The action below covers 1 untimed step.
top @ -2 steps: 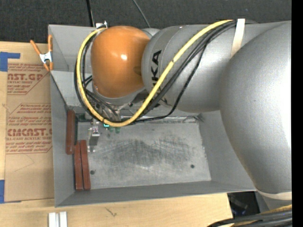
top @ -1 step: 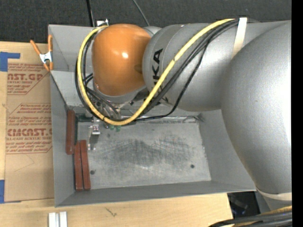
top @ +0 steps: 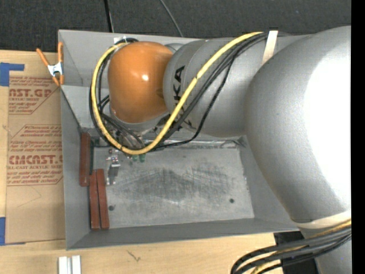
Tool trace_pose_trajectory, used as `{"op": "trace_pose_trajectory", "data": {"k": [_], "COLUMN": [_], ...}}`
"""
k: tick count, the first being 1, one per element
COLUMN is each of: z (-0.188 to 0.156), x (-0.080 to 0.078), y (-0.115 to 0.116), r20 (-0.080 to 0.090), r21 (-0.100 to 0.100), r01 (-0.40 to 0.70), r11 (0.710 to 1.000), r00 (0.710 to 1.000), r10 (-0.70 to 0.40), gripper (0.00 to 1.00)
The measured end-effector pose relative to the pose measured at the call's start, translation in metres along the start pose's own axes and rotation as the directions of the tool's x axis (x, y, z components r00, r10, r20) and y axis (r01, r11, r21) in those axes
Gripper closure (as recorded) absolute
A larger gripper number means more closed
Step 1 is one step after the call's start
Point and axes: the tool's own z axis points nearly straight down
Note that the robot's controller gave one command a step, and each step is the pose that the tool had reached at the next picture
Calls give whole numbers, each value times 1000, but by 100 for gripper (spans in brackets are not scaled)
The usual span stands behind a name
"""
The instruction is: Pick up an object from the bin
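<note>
Brown, flat, wood-like bars (top: 100, 204) lie along the left wall of the grey metal bin (top: 188, 187), just beside the lowered gripper (top: 112, 171), its opening impossible to tell; seemingly the approach step, next needing alignment over one bar

One close camera looks obliquely down into the bin (top: 188, 198).

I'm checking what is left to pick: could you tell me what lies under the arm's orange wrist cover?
The gripper hangs over grey bin floor, beside brown wooden strips along the bin's left wall. The floor directly beneath the orange cover is hidden.
</note>
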Motion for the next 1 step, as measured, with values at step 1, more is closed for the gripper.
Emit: {"op": "trace_pose_trajectory", "data": {"k": [1], "z": [38], "x": [17], "y": [-7], "r20": [-9], "r21": [3], "r01": [46], "r11": [999], "r00": [999], "r10": [-45], "gripper": [0]}}
